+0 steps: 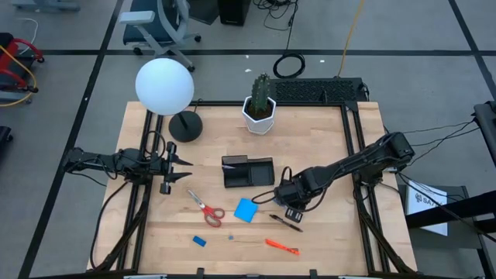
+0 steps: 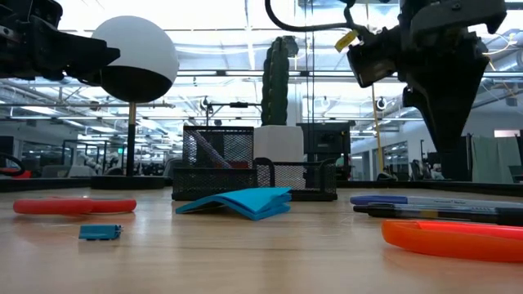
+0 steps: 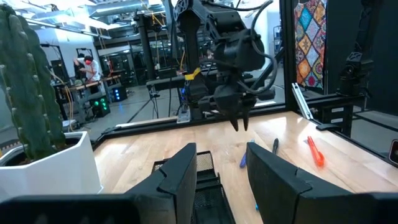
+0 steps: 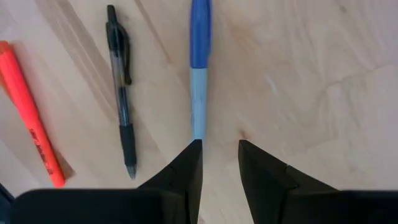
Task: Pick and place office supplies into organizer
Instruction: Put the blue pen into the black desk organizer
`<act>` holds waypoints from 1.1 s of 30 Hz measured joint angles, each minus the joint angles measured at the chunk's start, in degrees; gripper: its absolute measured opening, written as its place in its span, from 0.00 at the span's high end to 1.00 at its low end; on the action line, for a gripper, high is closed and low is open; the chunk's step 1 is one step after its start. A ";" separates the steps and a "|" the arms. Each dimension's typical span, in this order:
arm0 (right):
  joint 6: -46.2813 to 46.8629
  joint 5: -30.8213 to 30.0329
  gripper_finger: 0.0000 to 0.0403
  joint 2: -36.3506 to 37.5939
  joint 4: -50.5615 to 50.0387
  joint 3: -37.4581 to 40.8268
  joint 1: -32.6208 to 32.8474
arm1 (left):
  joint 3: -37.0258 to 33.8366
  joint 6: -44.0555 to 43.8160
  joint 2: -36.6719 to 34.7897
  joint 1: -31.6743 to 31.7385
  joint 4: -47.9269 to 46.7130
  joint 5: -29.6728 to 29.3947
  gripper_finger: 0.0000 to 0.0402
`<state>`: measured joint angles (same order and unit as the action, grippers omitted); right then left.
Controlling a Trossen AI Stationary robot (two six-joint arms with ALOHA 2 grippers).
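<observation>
The black organizer stands mid-table. In front of it lie red-handled scissors, a blue square pad, a tiny blue block, a black pen and an orange pen. My right gripper hangs open, pointing down, just right of the organizer. Below it lies a blue marker, one end hidden behind one fingertip, with the black pen and orange pen beside it. My left gripper waits open and level at the table's left, facing the organizer.
A cactus in a white pot stands at the far edge. A lamp with a white globe and a round black base stands at the far left. Bare wood lies right of the pens and along the near edge.
</observation>
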<state>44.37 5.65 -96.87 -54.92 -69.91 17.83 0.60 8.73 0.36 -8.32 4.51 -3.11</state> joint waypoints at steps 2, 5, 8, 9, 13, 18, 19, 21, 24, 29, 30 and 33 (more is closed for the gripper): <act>0.67 -1.16 0.77 -0.27 0.31 0.00 0.40 | 0.00 -0.01 0.01 0.00 0.02 0.00 0.64; 1.47 -1.24 0.77 -0.67 0.36 0.00 0.67 | 0.00 -0.01 0.00 -0.01 0.02 0.00 0.64; 2.37 -1.11 0.77 -1.73 0.27 0.00 1.07 | 0.00 -0.02 0.02 0.00 0.00 0.00 0.64; 2.51 -1.09 0.77 -2.31 0.30 0.00 1.27 | 0.00 -0.02 0.02 0.00 0.02 0.00 0.64; 2.52 -0.94 0.77 -4.07 1.52 0.00 1.79 | 0.00 0.00 0.02 0.00 0.00 0.00 0.64; 2.53 -0.92 0.77 -5.22 4.30 0.00 1.81 | 0.00 0.00 0.02 0.00 0.00 0.00 0.64; 2.54 -0.91 0.77 -5.36 4.86 0.00 1.79 | 0.00 -0.02 0.00 0.00 0.01 0.00 0.64; 2.53 -0.90 0.77 -5.62 5.90 0.00 1.78 | 0.00 -0.01 0.00 0.00 0.02 0.00 0.64; 2.47 -0.20 0.77 -6.26 6.80 0.00 1.78 | 0.00 0.00 0.02 0.00 0.02 0.00 0.64; 1.59 0.38 0.77 -7.19 7.90 0.00 1.52 | 0.00 -0.01 0.02 -0.02 0.02 0.00 0.64; 1.40 0.40 0.77 -7.43 8.14 0.00 1.33 | 0.00 0.00 0.02 0.00 0.00 0.02 0.64; 0.66 0.37 0.77 -8.11 8.16 -0.55 0.59 | 0.00 0.00 0.02 0.00 0.00 0.00 0.64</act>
<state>45.03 6.02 -104.98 -46.76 -70.45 18.42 0.60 8.73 0.38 -8.32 4.51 -3.11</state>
